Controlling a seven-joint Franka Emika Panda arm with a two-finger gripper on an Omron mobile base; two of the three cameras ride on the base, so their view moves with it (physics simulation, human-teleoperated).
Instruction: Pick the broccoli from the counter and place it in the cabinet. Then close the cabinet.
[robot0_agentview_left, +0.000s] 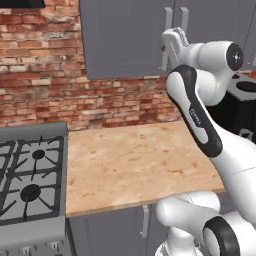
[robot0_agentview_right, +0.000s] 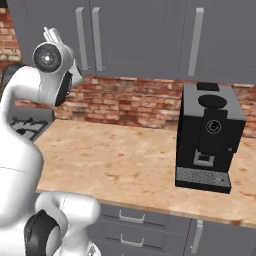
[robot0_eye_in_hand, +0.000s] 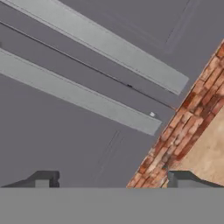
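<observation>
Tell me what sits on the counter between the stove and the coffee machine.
Nothing: in the right base view the counter is bare wood from the stove to the coffee machine. The left base view shows the same bare stretch beside the burners.

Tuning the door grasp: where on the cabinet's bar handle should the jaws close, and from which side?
Take the nearer bar handle on its straight middle, coming square at the cabinet from the front. It's long and slim with a twin alongside, so set the open gripper, jaws across its width, one in the gap between bars.
</observation>
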